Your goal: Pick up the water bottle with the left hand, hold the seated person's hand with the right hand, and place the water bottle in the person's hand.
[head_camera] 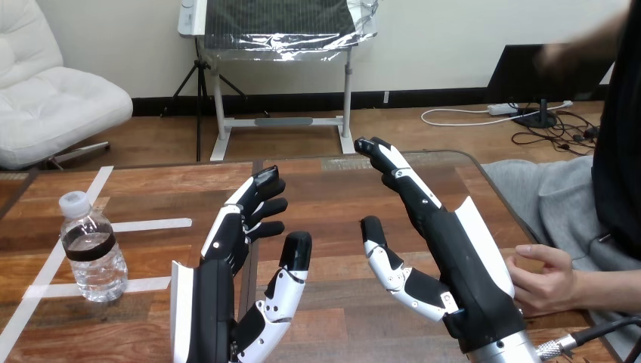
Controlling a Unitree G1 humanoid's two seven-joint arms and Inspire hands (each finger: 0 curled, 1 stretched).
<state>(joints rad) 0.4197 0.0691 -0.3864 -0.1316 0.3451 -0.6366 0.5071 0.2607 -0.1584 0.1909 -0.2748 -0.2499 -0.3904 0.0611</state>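
Water bottle upright on the surface, left side. Left hand right of it, apart, near middle. Right hand further right. Person's hand at near right edge, just beside right hand.

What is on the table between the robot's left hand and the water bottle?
In the head view, just strips of white tape on the bare wooden table lie between the left hand and the water bottle.

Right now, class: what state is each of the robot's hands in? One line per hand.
Left hand: open, fingers straight, holding nothing.
Right hand: open, fingers straight, holding nothing.
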